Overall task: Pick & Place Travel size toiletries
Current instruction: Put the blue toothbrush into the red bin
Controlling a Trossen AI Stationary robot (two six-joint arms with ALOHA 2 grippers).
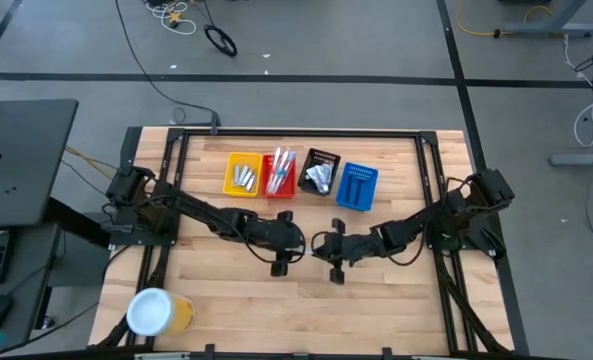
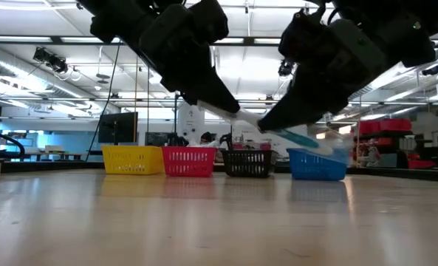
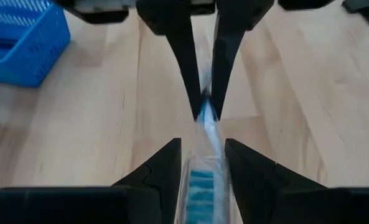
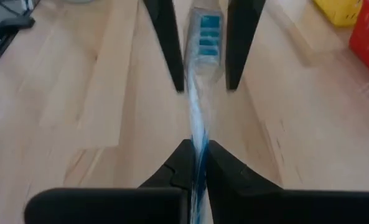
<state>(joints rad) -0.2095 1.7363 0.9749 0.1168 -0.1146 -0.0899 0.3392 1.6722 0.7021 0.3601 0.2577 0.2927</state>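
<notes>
Both pairs of dark tapered fingers meet over the middle of the pale wood table (image 1: 226, 300), a little below centre in the high view: the left gripper (image 1: 282, 262) holds the bristle end of a clear-wrapped toothbrush (image 4: 200, 93), its fingers (image 3: 165, 180) parted just wide enough for the blue-bristled head, while the right gripper (image 1: 336, 262) is pinched tight partway along the thin handle. From above, the toothbrush itself is too small to make out between the two arms. Only the low view shows it lifted off the table, a white and teal bar slanting across the centre of the frame. Each wrist view shows the glossy wrapper running straight from that arm's own fingers to the other arm's. Four small slotted plastic bins line the upper middle of the high view: yellow bin (image 1: 242, 174), red bin (image 1: 280, 175), black bin (image 1: 321, 172), blue bin (image 1: 356, 186), with slim pale items in the first three. A yellow cup (image 1: 156, 312) with a white lid sits lower left.
</notes>
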